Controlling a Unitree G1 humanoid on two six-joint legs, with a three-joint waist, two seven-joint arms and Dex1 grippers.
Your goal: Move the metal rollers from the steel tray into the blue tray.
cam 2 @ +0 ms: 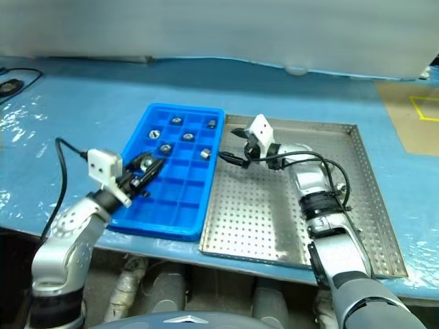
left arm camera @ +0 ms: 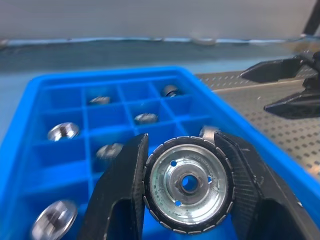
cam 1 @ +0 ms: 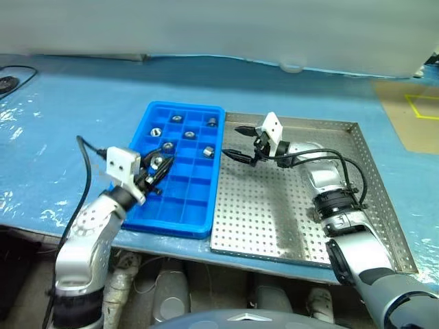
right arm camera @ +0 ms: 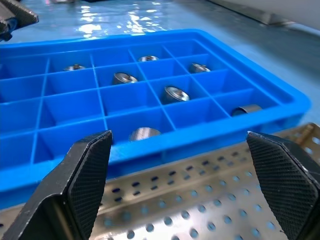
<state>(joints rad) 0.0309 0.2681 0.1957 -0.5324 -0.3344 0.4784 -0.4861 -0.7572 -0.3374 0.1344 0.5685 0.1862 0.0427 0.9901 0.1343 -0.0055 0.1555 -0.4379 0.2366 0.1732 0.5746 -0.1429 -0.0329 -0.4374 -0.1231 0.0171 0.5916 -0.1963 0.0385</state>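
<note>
A work surface (cam 1: 68, 130) covered with blue sheeting is seen, glossy and wrinkled in places, with a pale wall (cam 1: 206, 24) running along its far edge. At the far right a brown cardboard-coloured panel (cam 1: 411, 116) marked with yellow lines lies on the sheeting, and a black cable (cam 1: 14, 72) is laid at the far left.

The blue tray (cam 1: 180, 223) is set left of the steel tray (cam 1: 274, 226), the two side by side and touching or nearly so. Several metal rollers (cam 1: 188, 135) are lodged in separate compartments in the far half of the blue tray; the near compartments are bare. The perforated floor of the steel tray holds some metal rollers, partly hidden by the right arm.

The left gripper (cam 1: 156, 171) is held over the left middle of the blue tray, its fingers (left arm camera: 125, 185) clamped on a ribbed metal roller (left arm camera: 187, 183). The right gripper (cam 1: 237, 142) is held over the far left corner of the steel tray, pointing towards the blue tray, its fingers (right arm camera: 90, 175) spread wide apart with nothing between them.
</note>
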